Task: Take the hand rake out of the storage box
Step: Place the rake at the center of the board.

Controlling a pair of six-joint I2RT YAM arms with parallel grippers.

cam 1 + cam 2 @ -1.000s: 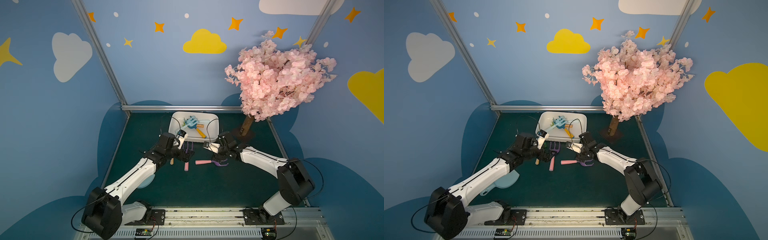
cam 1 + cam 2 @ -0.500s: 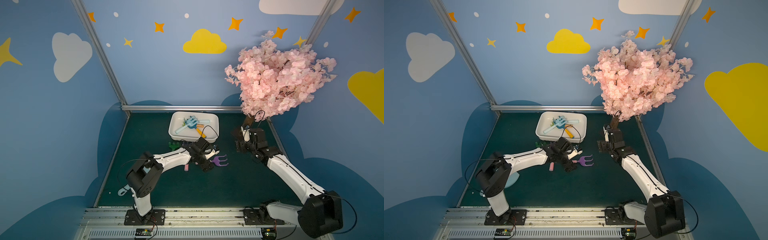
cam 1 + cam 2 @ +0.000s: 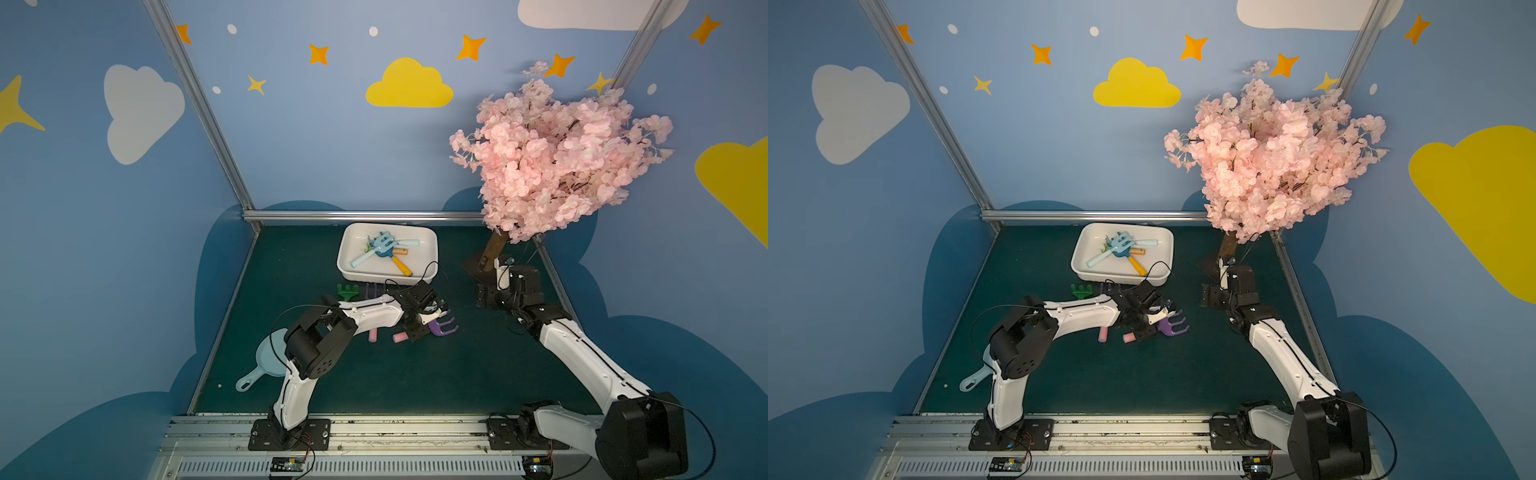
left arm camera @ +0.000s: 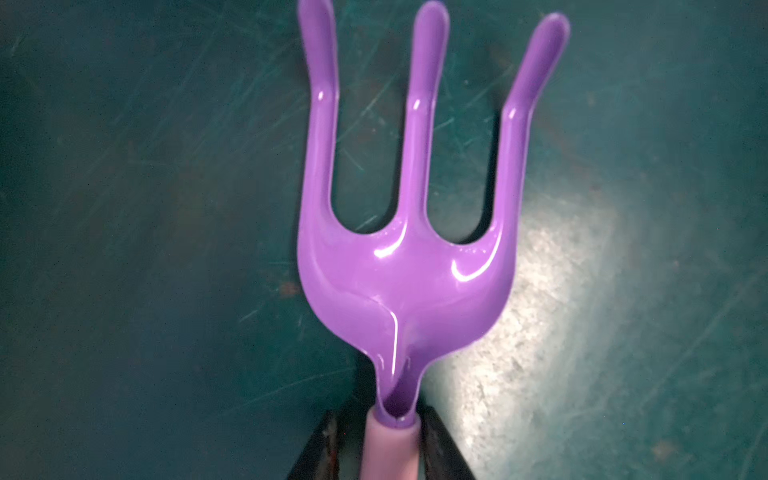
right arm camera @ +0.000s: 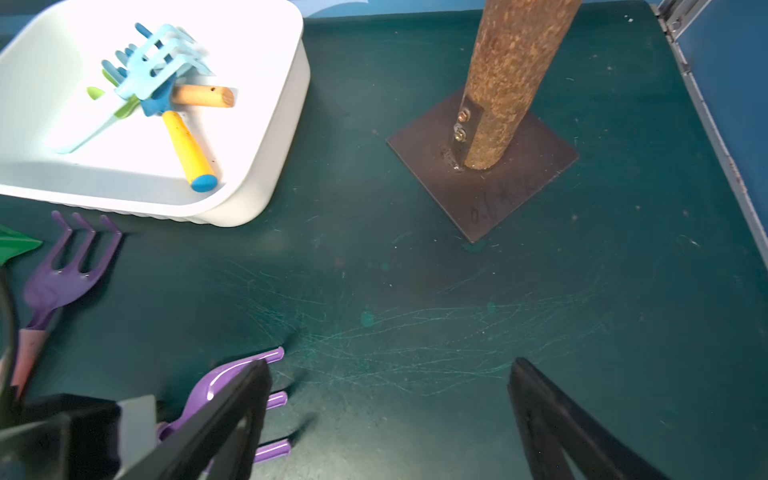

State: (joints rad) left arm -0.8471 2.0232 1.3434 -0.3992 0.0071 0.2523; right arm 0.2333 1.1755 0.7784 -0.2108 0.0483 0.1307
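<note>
Left gripper (image 4: 379,419) narrow about handle of purple hand rake (image 4: 405,291), grip uncertain, right gripper (image 5: 386,415) wide, empty, scratched green mat (image 3: 415,374), blue cloud-painted walls (image 3: 291,145), rake outside white storage box (image 3: 386,277) holding pale-blue rakes (image 3: 381,244)

surface: green mat (image 3: 457,374) | on it: storage box (image 3: 374,275), purple fork (image 5: 62,282), green rake (image 3: 348,292), tree base plate (image 5: 511,187)

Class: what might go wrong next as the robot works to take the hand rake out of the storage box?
1. The left gripper flanks the purple three-pronged tool, which lies on the mat, outside the storage box; effort may go to the wrong item.
2. In the box, the light blue rake lies over the yellow-handled tool; lifting one may drag the other.
</note>
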